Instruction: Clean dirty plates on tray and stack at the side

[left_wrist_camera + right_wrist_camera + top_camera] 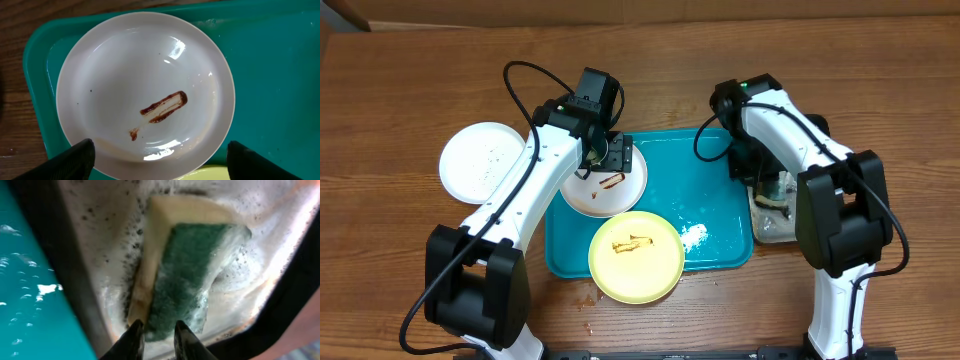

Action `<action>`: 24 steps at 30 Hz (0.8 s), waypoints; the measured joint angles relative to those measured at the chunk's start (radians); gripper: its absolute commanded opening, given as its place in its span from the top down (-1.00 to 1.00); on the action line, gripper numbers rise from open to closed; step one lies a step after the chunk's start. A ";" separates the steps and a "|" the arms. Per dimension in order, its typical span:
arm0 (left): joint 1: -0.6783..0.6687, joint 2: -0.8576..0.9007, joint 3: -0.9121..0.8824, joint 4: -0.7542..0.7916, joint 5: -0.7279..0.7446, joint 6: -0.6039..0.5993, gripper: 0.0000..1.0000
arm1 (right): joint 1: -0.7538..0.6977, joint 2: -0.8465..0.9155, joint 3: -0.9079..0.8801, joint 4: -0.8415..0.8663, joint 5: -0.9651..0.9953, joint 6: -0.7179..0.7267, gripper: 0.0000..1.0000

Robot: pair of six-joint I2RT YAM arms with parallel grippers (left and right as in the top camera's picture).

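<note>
Three plates are in play, and two of them are dirty. The smeared white plate (145,75) lies at the far left end of the teal tray (720,180), with a brown streak (165,106) near its middle. The yellow-green plate (636,256) sits nearer our bases, its front edge overhanging the tray's rim, and carries a smear of its own. The bare white plate (480,163) rests on the desk (400,80) left of the tray, apart from it. We take it for the start of the stack.

We judge the step in hand to be fetching the sponge for the next plate. Our left gripper (162,162) hangs directly above the smeared white plate with its fingers spread wide, touching and holding nothing. Our right gripper (159,339) is down in the black tray (60,250) beside the teal one, at one end of the sponge (185,275), which lies green face up in suds. Its fingertips stand close, with only a slim gap between them. We cannot tell whether the sponge's corner is pinched there.

Next, we think, the right arm needs a sure hold on the sponge. It then has to lift the sponge free and carry it across the tray to the streak, while the left arm comes down to the plate's rim to steady it. A wet plate on a wet tray may slide under scrubbing, so that hold should come first.
</note>
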 measured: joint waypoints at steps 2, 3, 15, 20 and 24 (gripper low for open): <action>0.000 0.000 0.000 0.000 0.000 0.000 -0.69 | 0.008 0.000 0.000 0.010 -0.006 -0.005 -0.34; 0.000 0.000 0.000 0.000 0.000 0.000 -0.69 | 0.011 0.000 0.000 0.020 -0.010 -0.001 -0.34; 0.000 0.000 0.000 -0.019 0.000 0.000 -0.69 | -0.020 0.002 -0.001 0.192 -0.215 -0.050 -1.00; 0.000 0.000 0.000 -0.019 0.000 0.000 -0.68 | -0.040 0.002 -0.001 0.190 -0.265 -0.058 -0.99; 0.000 0.000 0.000 -0.020 0.000 0.000 -0.66 | -0.052 0.002 -0.001 0.189 -0.287 -0.070 -0.68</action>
